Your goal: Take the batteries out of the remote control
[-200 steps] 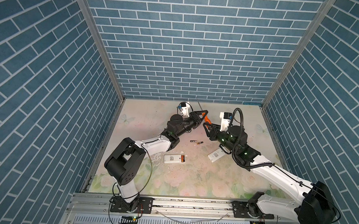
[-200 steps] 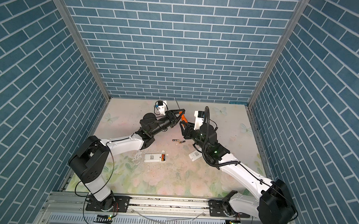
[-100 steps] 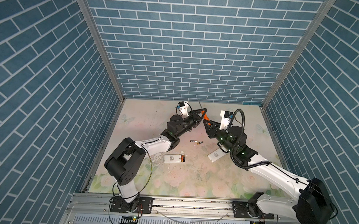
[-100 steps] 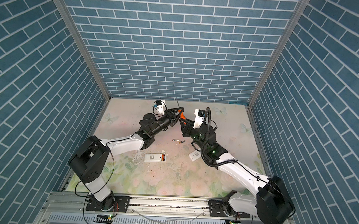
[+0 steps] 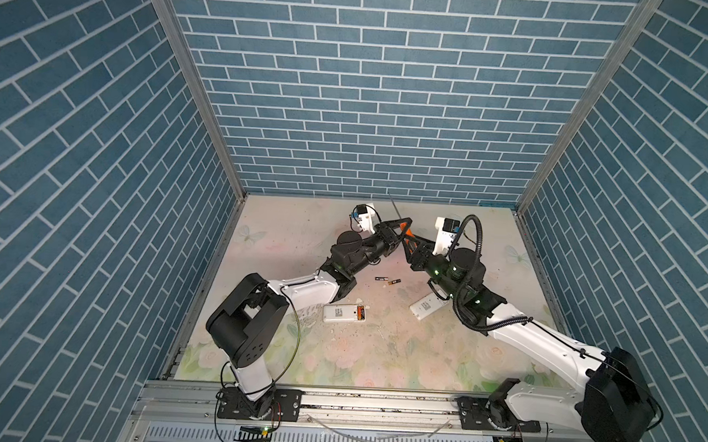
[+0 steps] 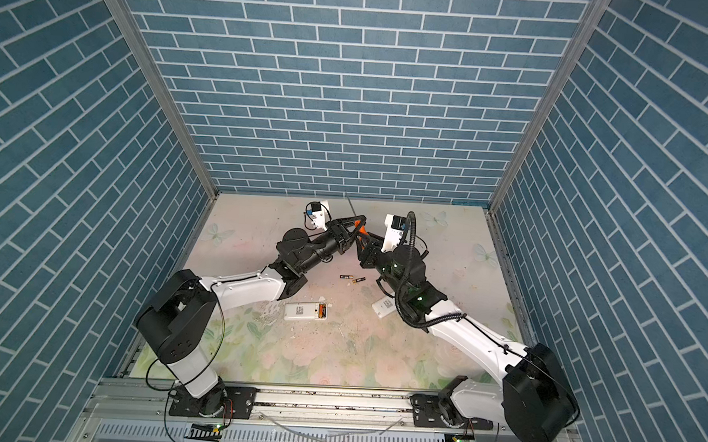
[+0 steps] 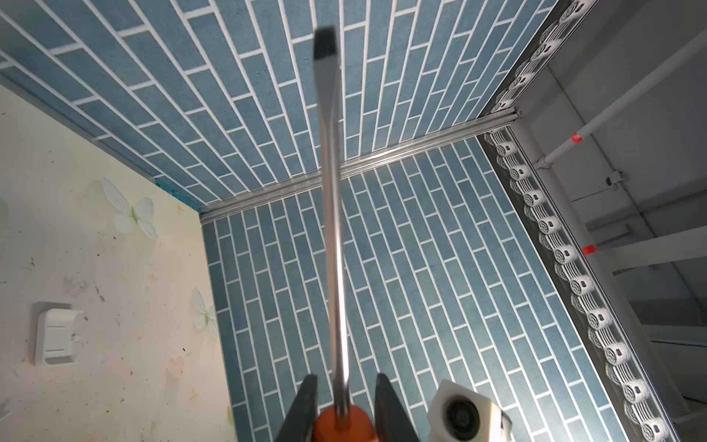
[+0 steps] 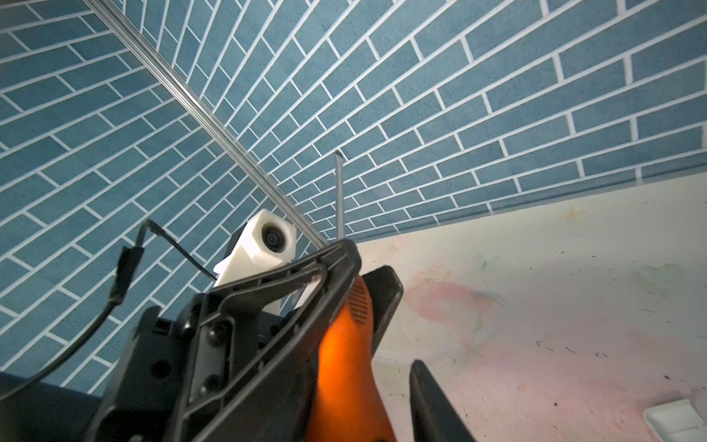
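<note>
Batteries [image 5: 395, 281] tiny; screwdriver [image 7: 333, 229] handle mostly hidden

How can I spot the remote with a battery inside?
On the floral tabletop, look beside the left robot arm's white forearm. A flat white rectangular remote lies there. Unlike the other white remote by the right arm, its open end shows an orange battery.

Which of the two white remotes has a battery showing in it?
The left remote: an orange battery sits in its open end. The right remote shows only its white casing, no battery.
</note>
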`<state>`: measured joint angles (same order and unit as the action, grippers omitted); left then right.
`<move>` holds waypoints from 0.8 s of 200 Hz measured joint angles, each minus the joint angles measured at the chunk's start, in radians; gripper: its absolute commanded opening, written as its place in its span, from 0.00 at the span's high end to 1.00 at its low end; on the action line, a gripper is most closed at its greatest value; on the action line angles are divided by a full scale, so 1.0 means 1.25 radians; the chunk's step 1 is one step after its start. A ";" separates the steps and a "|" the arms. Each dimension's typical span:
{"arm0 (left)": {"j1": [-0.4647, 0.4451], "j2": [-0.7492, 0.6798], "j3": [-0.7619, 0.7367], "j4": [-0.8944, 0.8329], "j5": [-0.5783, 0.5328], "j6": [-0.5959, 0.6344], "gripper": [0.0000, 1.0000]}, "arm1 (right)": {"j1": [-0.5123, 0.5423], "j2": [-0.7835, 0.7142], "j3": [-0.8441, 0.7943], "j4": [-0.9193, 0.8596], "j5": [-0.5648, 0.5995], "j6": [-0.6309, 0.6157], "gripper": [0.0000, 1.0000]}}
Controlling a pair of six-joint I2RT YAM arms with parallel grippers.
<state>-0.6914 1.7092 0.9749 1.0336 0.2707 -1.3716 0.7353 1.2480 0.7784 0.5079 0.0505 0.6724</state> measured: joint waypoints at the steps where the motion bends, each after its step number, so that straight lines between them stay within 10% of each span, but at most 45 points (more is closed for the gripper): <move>1: 0.000 0.000 -0.001 0.001 0.000 0.000 1.00 | 0.000 0.000 0.000 0.000 0.000 0.000 0.65; 143: -0.026 -0.007 -0.061 0.106 -0.047 -0.069 1.00 | 0.020 -0.030 -0.001 -0.027 -0.001 -0.063 0.72; 160: -0.030 -0.007 -0.070 0.113 -0.054 -0.074 1.00 | 0.020 -0.033 -0.001 -0.041 -0.004 -0.076 0.87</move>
<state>-0.7284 1.7000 0.8879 1.1748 0.2031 -1.4639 0.7609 1.2064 0.7769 0.4568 0.0452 0.5777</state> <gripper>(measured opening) 0.252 0.278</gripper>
